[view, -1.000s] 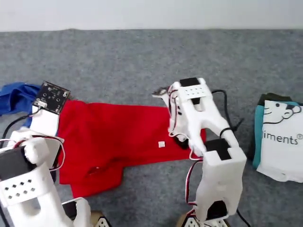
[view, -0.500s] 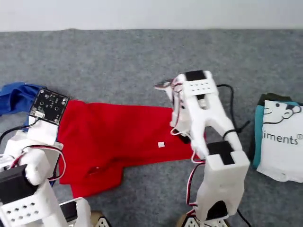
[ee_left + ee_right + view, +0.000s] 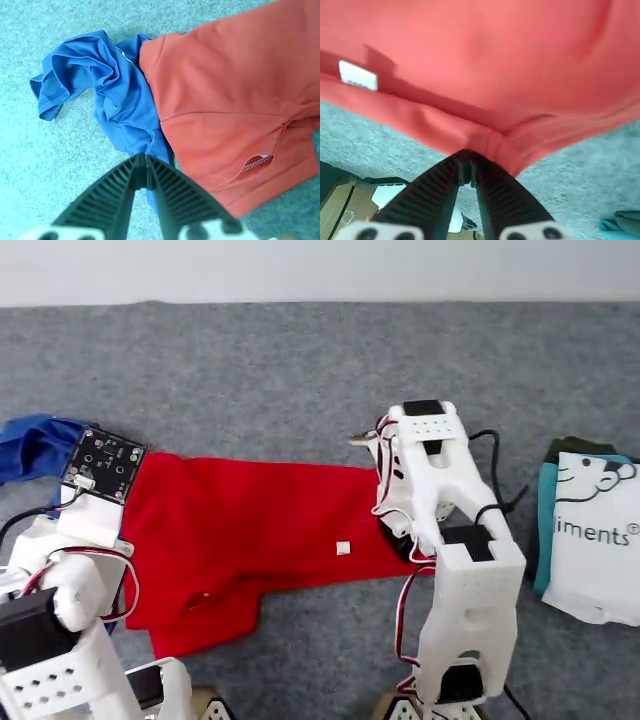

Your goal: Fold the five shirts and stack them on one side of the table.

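The right gripper (image 3: 465, 157) has its ribbed black jaws pressed together on the hem of the red short-sleeved cotton shirt (image 3: 250, 525). The cloth bunches into a small fold right at the tips. A small white square tag (image 3: 357, 75) lies on the red shirt, off to one side beyond the jaws. The right arm (image 3: 440, 480) stands over that end of the shirt. Farther out on its outer side sits a folded stack, a white printed shirt (image 3: 600, 540) on top of a teal one (image 3: 546, 530).

The left gripper (image 3: 141, 163) has its jaws brought together with no gap between them. Its tips are over the near edge of the crumpled blue knit shirt (image 3: 110, 85); whether they actually pinch any blue cloth is hard to say from this angle. The blue shirt lies just ahead of the tips, and its far edge touches the sleeve end of the red shirt. Everything rests on the grey carpet-like table cover (image 3: 250, 370).
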`<state>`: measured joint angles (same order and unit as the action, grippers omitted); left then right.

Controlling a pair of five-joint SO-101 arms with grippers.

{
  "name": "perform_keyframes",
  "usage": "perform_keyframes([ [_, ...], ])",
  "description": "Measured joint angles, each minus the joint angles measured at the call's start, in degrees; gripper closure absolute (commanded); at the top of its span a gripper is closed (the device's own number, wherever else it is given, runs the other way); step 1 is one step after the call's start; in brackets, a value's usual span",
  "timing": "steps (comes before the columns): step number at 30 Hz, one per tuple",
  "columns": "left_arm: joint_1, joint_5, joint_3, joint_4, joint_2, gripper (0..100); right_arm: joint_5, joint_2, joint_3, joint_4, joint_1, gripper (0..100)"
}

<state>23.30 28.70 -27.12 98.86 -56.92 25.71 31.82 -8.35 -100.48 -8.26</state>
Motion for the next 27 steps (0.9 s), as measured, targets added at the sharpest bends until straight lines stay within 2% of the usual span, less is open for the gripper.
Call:
perform_keyframes([
  [4, 0.0, 0.0, -1.4, 0.0, 0.0, 100, 0.0, -2.8, 0.0, 0.0, 1.0, 98.9],
  [7, 0.0, 0.0, -1.5, 0.0, 0.0, 100, -0.1, -5.5, 0.0, 0.4, -1.1, 98.9],
  [11, 0.0, 0.0, -1.5, 0.0, 0.0, 100, -0.5, -6.9, 0.0, 5.9, -5.1, 98.9],
  [16, 0.0, 0.0, -1.5, 0.0, 0.0, 100, -0.5, -3.0, -0.1, 11.2, -5.3, 98.9],
  [23, 0.0, 0.0, -1.6, 0.0, 0.0, 100, -0.5, 1.9, -0.1, 0.4, -1.8, 98.9],
  [27, 0.0, 0.0, -1.7, 0.0, 0.0, 100, -0.5, -2.1, 1.1, 0.0, 1.5, 98.9],
])
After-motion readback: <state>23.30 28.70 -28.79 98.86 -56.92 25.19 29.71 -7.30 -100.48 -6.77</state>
